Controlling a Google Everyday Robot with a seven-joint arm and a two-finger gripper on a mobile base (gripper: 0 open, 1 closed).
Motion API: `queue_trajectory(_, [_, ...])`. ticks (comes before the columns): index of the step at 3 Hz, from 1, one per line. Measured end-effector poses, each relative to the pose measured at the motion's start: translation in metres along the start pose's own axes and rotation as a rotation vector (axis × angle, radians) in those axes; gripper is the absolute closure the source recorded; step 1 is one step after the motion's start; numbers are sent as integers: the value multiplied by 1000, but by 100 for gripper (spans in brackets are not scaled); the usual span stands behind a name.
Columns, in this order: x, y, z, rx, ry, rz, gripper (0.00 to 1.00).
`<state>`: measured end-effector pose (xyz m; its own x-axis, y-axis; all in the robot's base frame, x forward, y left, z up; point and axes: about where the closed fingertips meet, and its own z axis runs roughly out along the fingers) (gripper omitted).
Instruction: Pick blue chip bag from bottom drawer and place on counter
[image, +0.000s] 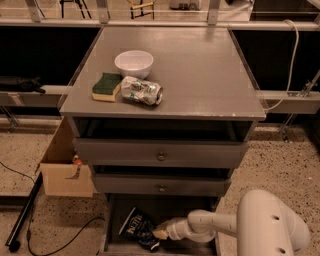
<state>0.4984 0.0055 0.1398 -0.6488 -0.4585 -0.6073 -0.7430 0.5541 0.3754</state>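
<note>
Gripper of mine (160, 233) is low in the open bottom drawer (170, 207), arm coming in from the right, its tip against the right edge of the blue chip bag (135, 226). The bag lies tilted near the drawer's front left, and I cannot tell whether I am grasping it or only touching it. Up on the counter (200, 75), near its front-left corner, a sponge (106, 86) comes first, a white bowl (133, 63) behind it, and a crushed can (141, 90) just beside the sponge.

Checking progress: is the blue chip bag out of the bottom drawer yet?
In: the blue chip bag sits inside the bottom drawer, the pincer at the bag's right edge.
</note>
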Motion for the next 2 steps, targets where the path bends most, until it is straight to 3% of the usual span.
queue_trajectory(2, [-3,1,3,-12,20,5,100])
